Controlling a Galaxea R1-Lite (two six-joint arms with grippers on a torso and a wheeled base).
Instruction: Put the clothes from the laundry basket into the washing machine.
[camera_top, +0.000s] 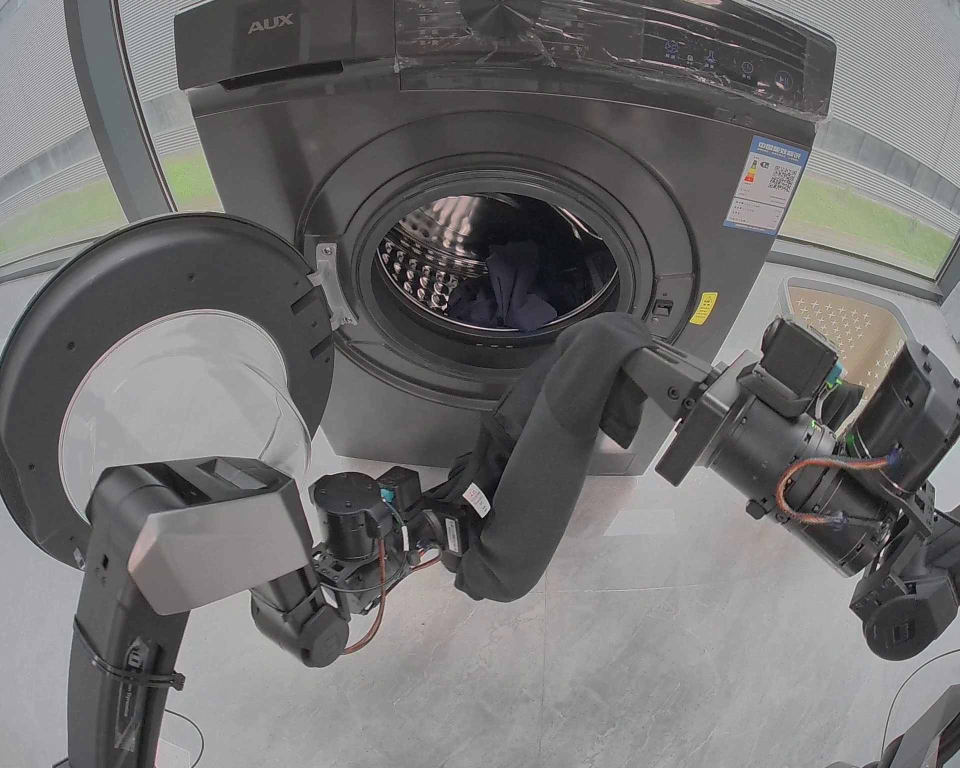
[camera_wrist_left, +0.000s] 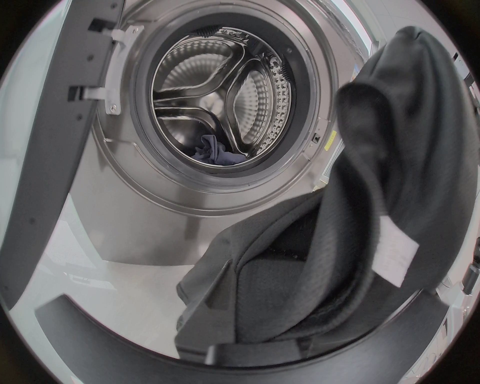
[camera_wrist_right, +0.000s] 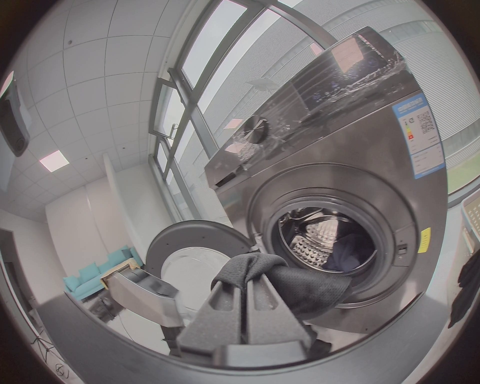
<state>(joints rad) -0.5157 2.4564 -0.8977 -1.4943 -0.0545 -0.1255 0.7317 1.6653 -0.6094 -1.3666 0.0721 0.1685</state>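
Two holds: left gripper (camera_wrist_left: 235, 305) pinches dark garment (camera_top: 540, 450) | right gripper (camera_wrist_right: 244, 287) clamped on it | laundry basket (camera_top: 850, 335) half-hidden

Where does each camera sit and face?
Head view: on the head, looking down at the open washing machine; both arms show, holding a dark garment.
Left wrist view: left wrist, facing into the drum; left gripper grips the garment.
Right wrist view: right wrist, facing the machine's front; right gripper clamps the garment.
Shared: all see blue clothes inside the drum.
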